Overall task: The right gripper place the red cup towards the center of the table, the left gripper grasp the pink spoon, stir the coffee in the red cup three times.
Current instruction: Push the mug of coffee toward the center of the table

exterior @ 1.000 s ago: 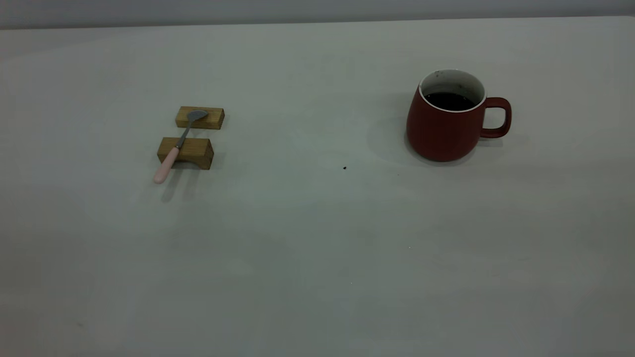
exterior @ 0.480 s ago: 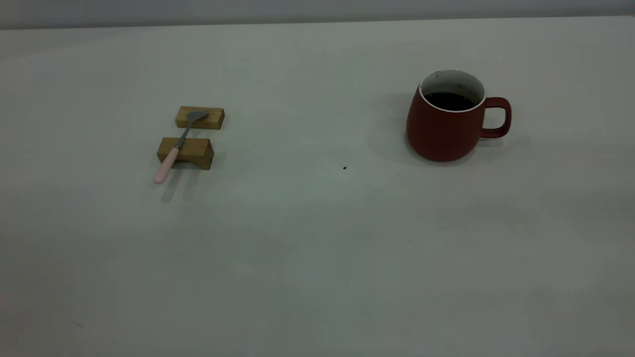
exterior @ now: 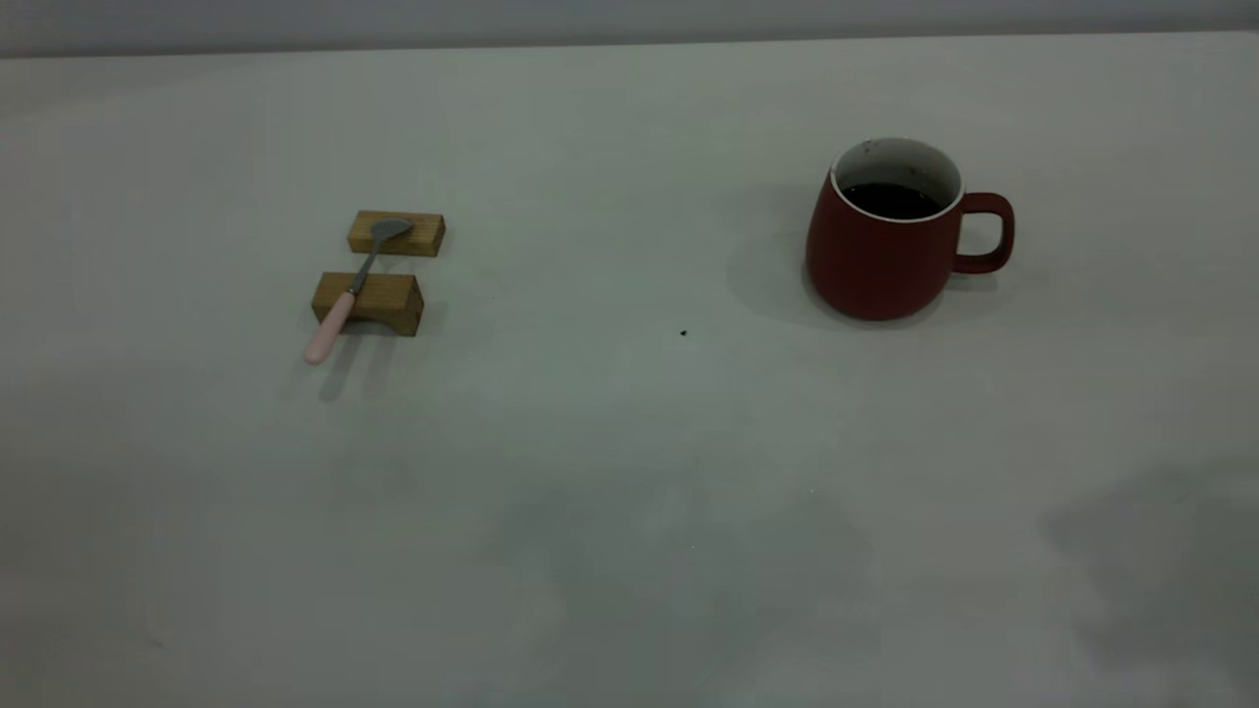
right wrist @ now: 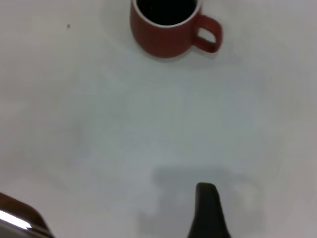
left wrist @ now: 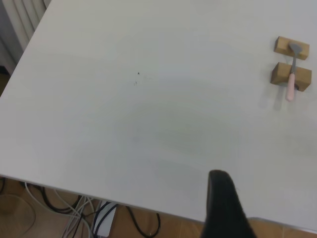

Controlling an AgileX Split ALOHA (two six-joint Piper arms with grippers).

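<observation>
A: How many things does the worktop (exterior: 629, 472) carry?

B: Four items in the exterior view: one red cup (exterior: 880, 256), one pink spoon (exterior: 346, 295) and two wooden blocks, a far block (exterior: 396, 234) and a near block (exterior: 369, 301).

A: Where is the cup?

B: Taking the worktop's centre as the dial's middle, it stands at about 2 o'clock, upright, its single loop handle pointing to 3 o'clock. The coffee (exterior: 890, 201) is a dark pool below the white rim.

A: And the spoon?

B: At about 10 o'clock from the centre, well apart from the cup. Its grey bowl rests on the far block, its stem crosses the near block, and its pale pink handle juts past that block toward 7 o'clock, raised off the surface.

A: What else shows there?

B: One small dark speck (exterior: 684, 333) lies on the worktop between the blocks and the cup, nearer the cup.

A: Are the arms in the exterior view?

B: Neither one; only soft shadows fall at the near edge. The left wrist view shows one dark finger of the left gripper (left wrist: 225, 206) above the worktop's edge, far from the spoon. The right wrist view shows one dark finger of the right gripper (right wrist: 208, 210), well short of the cup.

A: Are the jaws open or closed?

B: That cannot be told for either gripper; each view shows one finger. Neither grips anything.
</observation>
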